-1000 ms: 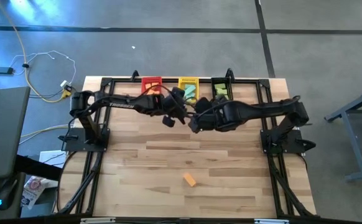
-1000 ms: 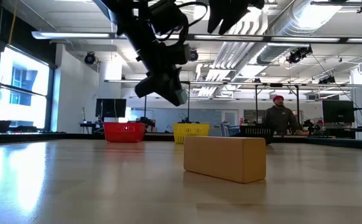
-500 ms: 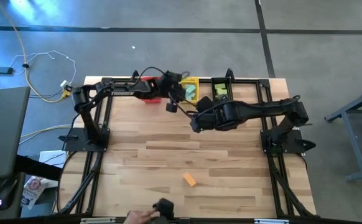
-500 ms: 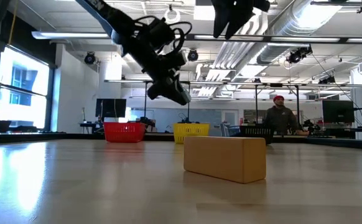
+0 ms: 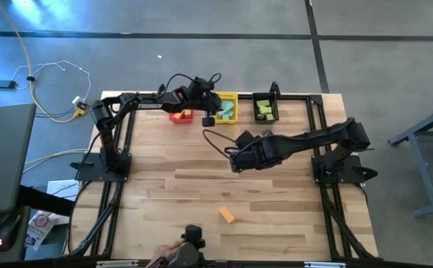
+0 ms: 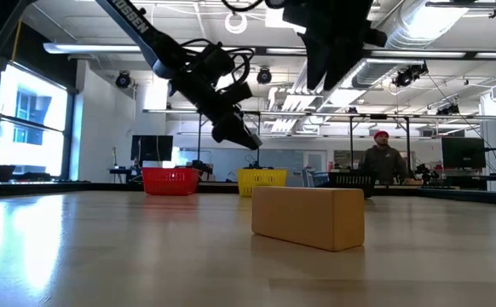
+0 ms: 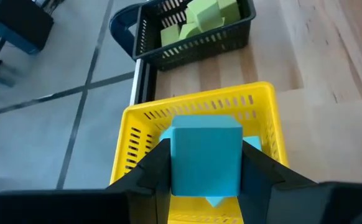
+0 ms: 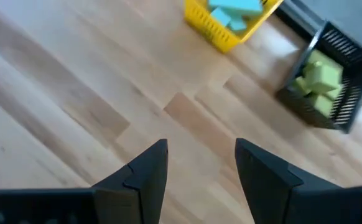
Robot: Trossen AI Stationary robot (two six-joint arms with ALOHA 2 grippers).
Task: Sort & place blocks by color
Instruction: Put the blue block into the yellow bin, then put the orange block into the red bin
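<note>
My left gripper (image 5: 209, 120) is shut on a teal cube (image 7: 206, 158), in the air over the yellow bin (image 5: 226, 109), which holds other teal blocks. Orange blocks lie in the red bin (image 5: 181, 113) and light green ones in the black bin (image 7: 193, 30). One orange block (image 5: 227, 215) lies flat on the table toward the near edge. My right gripper (image 8: 196, 165) stands open over bare wood at mid-table (image 5: 235, 161), with nothing between its fingers. My left gripper pinches the teal cube by two opposite side faces (image 7: 176, 155) between its two fingers. The fingers slant down toward the table's right side. The cube sits squarely between them, lifted clear of table and bin.
The three bins stand in a row along the far edge, red, yellow, black from left to right. A person's hand with a dark object (image 5: 187, 253) shows at the near edge. A person stands in the room behind the table (image 6: 388, 162).
My left gripper has carried the teal cube toward the table's far edge, up to the yellow bin, rolling its wrist on the way. My right gripper has sunk toward the table and come a little toward the near edge, still open.
</note>
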